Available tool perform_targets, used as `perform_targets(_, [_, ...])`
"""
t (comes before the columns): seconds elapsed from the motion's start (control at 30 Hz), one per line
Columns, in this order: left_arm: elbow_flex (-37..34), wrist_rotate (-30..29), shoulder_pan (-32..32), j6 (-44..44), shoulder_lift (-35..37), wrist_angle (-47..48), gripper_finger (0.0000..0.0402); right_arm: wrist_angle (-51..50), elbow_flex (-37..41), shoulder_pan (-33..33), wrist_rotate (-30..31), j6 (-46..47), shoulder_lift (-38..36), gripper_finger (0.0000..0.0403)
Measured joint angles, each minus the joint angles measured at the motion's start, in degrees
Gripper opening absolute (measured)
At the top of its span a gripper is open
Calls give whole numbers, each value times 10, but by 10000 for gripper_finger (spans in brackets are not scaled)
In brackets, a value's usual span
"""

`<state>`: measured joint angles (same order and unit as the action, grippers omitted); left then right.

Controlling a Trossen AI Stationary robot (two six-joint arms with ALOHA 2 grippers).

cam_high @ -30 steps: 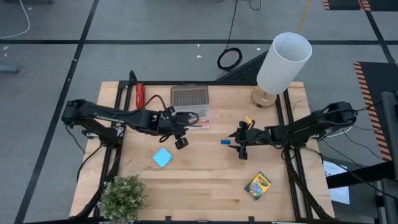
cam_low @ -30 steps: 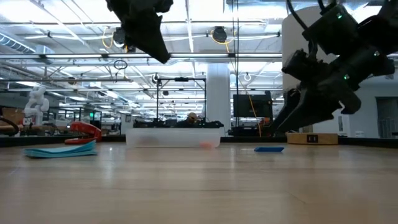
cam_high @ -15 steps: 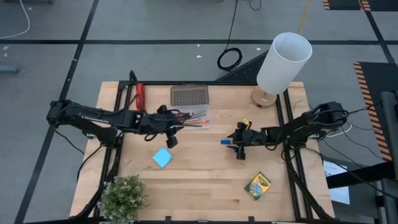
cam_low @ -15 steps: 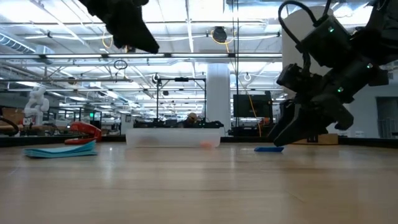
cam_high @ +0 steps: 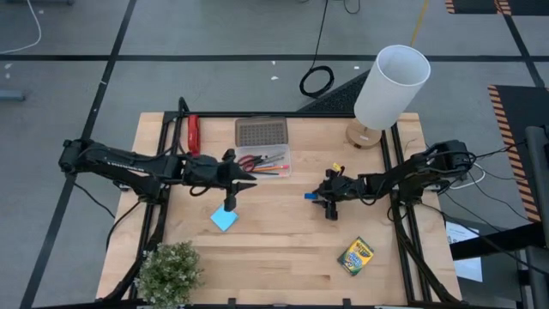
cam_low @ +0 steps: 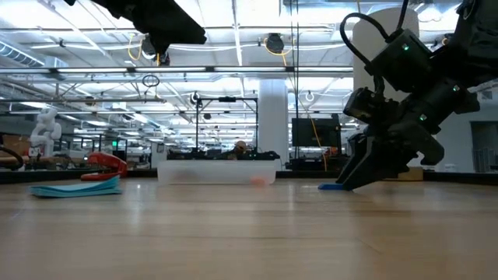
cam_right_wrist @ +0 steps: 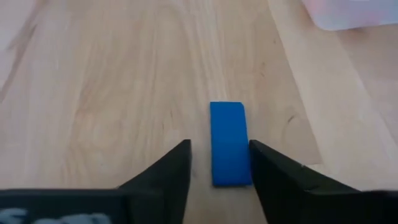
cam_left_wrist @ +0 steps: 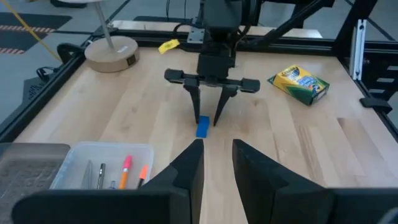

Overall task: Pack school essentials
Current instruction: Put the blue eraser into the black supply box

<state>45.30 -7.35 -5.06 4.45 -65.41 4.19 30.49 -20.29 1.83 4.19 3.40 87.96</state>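
A small blue eraser (cam_right_wrist: 228, 143) lies flat on the wooden table (cam_high: 283, 249). My right gripper (cam_right_wrist: 217, 168) is low over it and open, one finger on either side of its near end. I cannot tell whether a finger touches it. My left gripper (cam_left_wrist: 217, 158) is open and holds nothing. It hangs high above the table beside the clear box (cam_high: 268, 160), pointing toward my right gripper (cam_left_wrist: 207, 121). The box holds red scissors and orange pencils. A blue note pad (cam_high: 224, 219) lies flat near my left gripper. The green-yellow crayon box (cam_high: 355, 256) lies at the near right.
A lamp (cam_high: 390, 86) with a white shade stands at the far right on a round base (cam_left_wrist: 112, 53). A potted plant (cam_high: 167, 273) fills the near left corner. A long red object (cam_high: 193, 133) lies at the far left, and the box's grey lid (cam_high: 262, 133) lies behind the box.
My left gripper has risen a little and tipped up to point less steeply down. My right gripper has gone down to the table, and its fingers now stand on either side of the blue eraser.
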Motion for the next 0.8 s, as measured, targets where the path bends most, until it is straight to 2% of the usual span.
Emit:
perform_targets(0.17, [0,0,-1,0,0,0,88,-1,0,0,-4,-4,0,107])
perform_targets(0.33, [0,0,-1,1,0,0,88,2,0,1,-4,-10,0,81])
perform_targets(0.8, [0,-1,-1,1,0,-2,88,5,1,0,1,-11,-18,78])
